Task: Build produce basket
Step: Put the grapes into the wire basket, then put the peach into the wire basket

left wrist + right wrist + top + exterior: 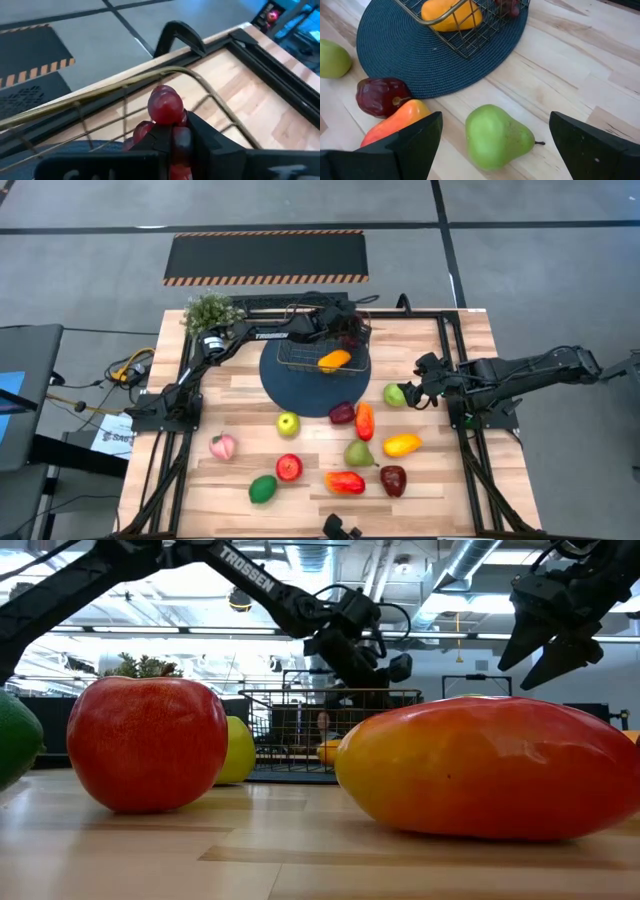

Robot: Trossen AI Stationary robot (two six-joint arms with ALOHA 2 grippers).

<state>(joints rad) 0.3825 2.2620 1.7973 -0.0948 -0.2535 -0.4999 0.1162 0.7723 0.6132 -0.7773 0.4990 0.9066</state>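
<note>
The basket on the blue mat holds an orange fruit while the left end effector grips purple grapes over it; the right end effector hangs open above a green pear.

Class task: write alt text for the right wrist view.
The open right gripper hovers over a green pear on the wooden table. Beyond it, a wire basket holding a yellow-orange fruit sits on a dark blue mat.

Dark blue round mat at table centre; potted plant far left corner.
</note>
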